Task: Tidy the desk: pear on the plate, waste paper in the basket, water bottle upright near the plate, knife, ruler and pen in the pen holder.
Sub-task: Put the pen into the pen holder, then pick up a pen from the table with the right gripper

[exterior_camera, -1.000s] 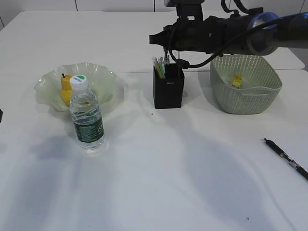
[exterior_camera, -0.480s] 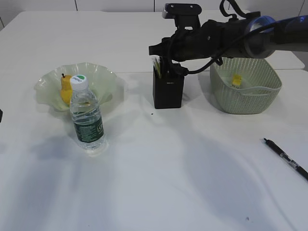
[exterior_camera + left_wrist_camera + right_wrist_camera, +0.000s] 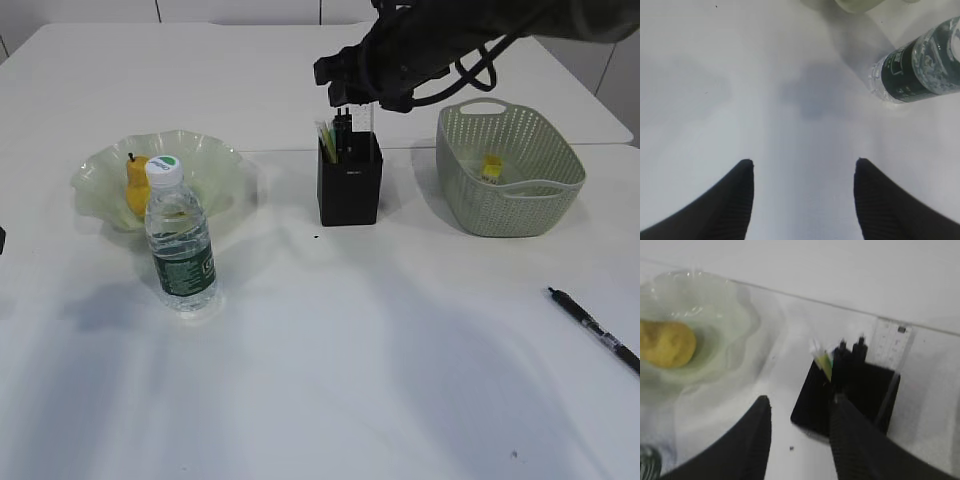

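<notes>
The black pen holder point(image 3: 349, 186) stands mid-desk with two dark pens point(image 3: 850, 351), a yellow-green knife handle point(image 3: 823, 362) and the clear ruler point(image 3: 891, 344) upright in it. My right gripper point(image 3: 345, 92) hovers just above it, open and empty point(image 3: 800, 400). Another black pen point(image 3: 592, 328) lies on the desk at the right. The pear point(image 3: 137, 186) rests on the green plate point(image 3: 215, 165). The water bottle point(image 3: 180, 236) stands upright in front of the plate. Yellow waste paper point(image 3: 492, 166) lies in the basket point(image 3: 510, 205). My left gripper point(image 3: 803, 161) is open over bare desk, left of the bottle point(image 3: 920, 65).
The basket stands to the right of the pen holder, with a hand's width between them. The white desk point(image 3: 360, 360) has a seam running behind the holder. The loose pen lies near the right edge.
My right gripper has opened, dipped at the pen holder and then risen above it. The ruler now stands in the holder. The left gripper is still.
</notes>
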Robot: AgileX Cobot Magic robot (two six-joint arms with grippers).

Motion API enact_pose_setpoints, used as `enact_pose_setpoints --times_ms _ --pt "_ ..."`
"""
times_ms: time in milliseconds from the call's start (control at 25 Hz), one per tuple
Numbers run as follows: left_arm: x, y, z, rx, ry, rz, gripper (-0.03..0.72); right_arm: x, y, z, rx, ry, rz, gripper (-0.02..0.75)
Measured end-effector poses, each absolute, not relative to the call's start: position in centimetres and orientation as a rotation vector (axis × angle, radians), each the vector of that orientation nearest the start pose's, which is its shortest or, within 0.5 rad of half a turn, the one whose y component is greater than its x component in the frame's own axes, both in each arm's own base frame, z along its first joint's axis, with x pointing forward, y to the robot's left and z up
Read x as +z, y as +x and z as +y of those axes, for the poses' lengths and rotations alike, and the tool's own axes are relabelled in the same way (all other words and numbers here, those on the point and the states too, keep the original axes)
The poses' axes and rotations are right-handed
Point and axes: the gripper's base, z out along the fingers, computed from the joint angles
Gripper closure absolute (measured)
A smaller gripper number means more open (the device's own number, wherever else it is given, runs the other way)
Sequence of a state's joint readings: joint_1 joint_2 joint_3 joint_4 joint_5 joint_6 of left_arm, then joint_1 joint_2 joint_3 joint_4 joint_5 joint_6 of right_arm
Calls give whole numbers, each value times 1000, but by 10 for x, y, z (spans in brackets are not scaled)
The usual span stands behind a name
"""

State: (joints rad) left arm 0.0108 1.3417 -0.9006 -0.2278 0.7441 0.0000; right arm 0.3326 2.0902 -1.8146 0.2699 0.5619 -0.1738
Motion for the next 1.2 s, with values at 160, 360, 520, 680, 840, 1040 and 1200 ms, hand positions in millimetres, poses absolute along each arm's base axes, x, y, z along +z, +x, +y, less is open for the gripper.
enact_pose_setpoints --times_ms 160,360,520,680,840,1040,1200 --pt "261 258 -11 -256 -188 2652 241 282 435 163 311 -515 2444 443" --pt "259 254 -13 -276 -192 2699 241 280 418 142 262 -570 2661 443" --pt "258 251 -13 -282 -189 2735 241 277 418 114 233 -522 2763 443" --pt "257 249 -14 -287 -186 2764 241 266 415 83 161 -459 2838 443" --pt "257 247 -14 -290 -184 2782 241 245 402 57 -28 -463 2928 443" --pt "256 247 -14 -291 -184 2785 241 213 388 47 -141 -526 2990 443" --pt "256 247 -14 -291 -184 2787 241 199 384 44 -146 -570 2983 442"
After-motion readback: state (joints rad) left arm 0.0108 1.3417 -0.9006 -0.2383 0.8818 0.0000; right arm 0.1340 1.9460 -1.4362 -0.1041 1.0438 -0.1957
